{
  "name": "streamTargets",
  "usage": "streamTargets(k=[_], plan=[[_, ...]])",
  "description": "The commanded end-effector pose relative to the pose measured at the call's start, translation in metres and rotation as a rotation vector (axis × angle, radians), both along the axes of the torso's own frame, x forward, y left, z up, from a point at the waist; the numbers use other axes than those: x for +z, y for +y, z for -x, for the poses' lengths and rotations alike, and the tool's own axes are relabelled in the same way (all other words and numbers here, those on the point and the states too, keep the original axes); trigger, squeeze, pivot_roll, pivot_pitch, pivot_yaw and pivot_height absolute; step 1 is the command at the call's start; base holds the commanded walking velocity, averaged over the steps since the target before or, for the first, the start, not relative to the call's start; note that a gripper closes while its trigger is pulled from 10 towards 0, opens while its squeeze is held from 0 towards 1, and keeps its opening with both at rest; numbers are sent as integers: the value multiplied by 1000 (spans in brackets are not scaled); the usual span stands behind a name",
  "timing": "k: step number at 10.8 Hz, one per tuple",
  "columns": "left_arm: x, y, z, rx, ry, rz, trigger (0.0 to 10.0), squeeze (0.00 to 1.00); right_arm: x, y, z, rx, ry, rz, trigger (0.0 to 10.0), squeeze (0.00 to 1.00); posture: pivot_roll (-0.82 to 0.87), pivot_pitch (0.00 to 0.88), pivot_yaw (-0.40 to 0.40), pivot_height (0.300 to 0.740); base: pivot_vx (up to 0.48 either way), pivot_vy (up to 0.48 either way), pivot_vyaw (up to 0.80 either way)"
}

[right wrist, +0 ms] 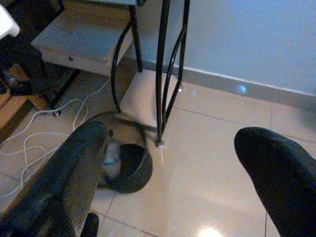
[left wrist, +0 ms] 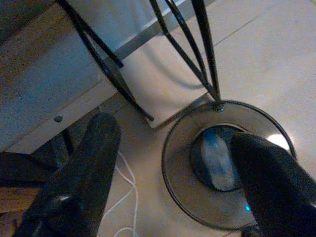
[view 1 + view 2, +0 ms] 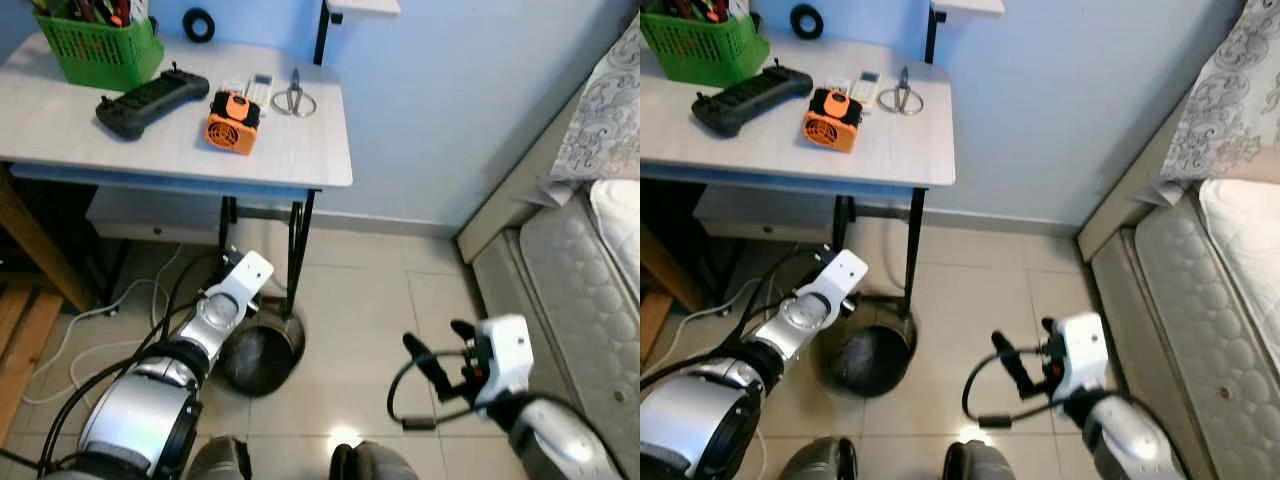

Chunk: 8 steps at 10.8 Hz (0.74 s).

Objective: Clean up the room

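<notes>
A round black mesh wastebasket (image 3: 258,352) stands on the tiled floor by the table's black legs. In the left wrist view a pale bluish object (image 2: 217,159) lies at the bottom of the wastebasket (image 2: 174,148). My left gripper (image 2: 173,173) hangs open just above the bin with nothing between its fingers; its white wrist (image 3: 246,276) shows in the head view. My right gripper (image 3: 441,350) is open and empty over bare tiles to the right of the bin, and its wrist view looks toward the wastebasket (image 1: 131,171).
The white table (image 3: 300,150) carries a green basket (image 3: 100,48), a black controller (image 3: 150,100), an orange device (image 3: 233,122), scissors (image 3: 293,98) and a tape roll (image 3: 198,24). A mattress (image 3: 590,290) lies at the right. White cables (image 3: 95,330) trail under the table.
</notes>
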<state>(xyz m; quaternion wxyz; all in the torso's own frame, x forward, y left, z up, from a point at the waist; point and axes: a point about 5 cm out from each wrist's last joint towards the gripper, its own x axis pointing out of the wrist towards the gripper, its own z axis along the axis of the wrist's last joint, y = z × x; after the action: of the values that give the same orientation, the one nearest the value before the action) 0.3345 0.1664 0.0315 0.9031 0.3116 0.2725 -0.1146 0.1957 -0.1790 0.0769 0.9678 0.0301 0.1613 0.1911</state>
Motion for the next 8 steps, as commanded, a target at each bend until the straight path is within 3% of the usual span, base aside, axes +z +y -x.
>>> streamTargets(k=[1, 2, 3, 5, 6, 7, 8], plan=[[8, -3, -6, -2, -28, 13, 10000, 1000, 0, -9, -1, -42, -9, 16, 10000, 43, -134, 84, -85, 700, 0, 0, 0], [14, -6, -11, -1, -57, 50, 10000, 1000, -2, -10, -2, -73, -16, 12, 10000, 43, -132, 73, -63, 700, 0, 0, 0], [22, -12, -16, 8, -109, 151, 10000, 0, -5, -4, -4, -94, -25, -7, 10000, 47, -122, 53, -37, 700, 0, 0, 0], [30, -12, -19, 56, -183, 314, 10000, 0, -7, 2, -13, -139, -51, -33, 10000, 43, -83, 7, 1, 700, 0, 0, 0], [46, -16, -22, 63, -305, 445, 10000, 0, -6, -2, -21, -201, -79, -18, 10000, 43, -60, 0, 10, 700, 0, 0, 0], [63, -27, -17, -6, -420, 548, 10000, 0, 2, -10, -30, -295, -122, -25, 10000, 43, -39, 0, 14, 700, 0, 0, 0], [86, -38, 8, -62, -542, 653, 10000, 0, 13, -24, -39, -423, -198, -6, 10000, 47, -10, 0, 19, 700, 0, 0, 0]])
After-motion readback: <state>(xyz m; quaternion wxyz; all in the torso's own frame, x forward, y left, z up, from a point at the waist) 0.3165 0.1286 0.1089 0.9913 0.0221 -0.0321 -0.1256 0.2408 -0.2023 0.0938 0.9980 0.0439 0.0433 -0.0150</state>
